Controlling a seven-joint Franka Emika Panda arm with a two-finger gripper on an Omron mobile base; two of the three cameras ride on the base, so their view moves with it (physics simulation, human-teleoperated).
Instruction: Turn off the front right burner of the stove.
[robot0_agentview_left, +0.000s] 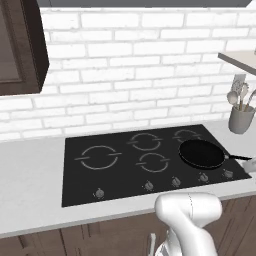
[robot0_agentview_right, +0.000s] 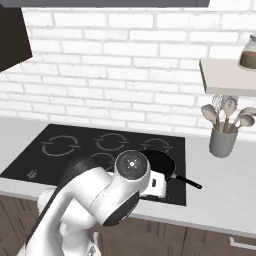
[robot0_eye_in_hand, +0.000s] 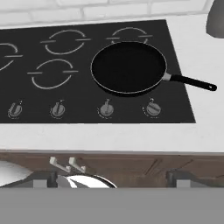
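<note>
Approach step: hand hangs back over worktop (robot0_eye_in_hand: 109, 138) edge, fingers (robot0_eye_in_hand: 43, 178) apart w/ nothing between. Stove (robot0_eye_in_hand: 26, 94) ahead; front right burner sits under frying pan (robot0_eye_in_hand: 129, 66). Next, prob. reach fwd to far-right knob (robot0_eye_in_hand: 152, 109), close on it, twist off.

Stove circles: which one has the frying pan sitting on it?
The front right burner of the stove, on the utensil holder's side. The black frying pan covers it; the other rings lie bare.
</note>
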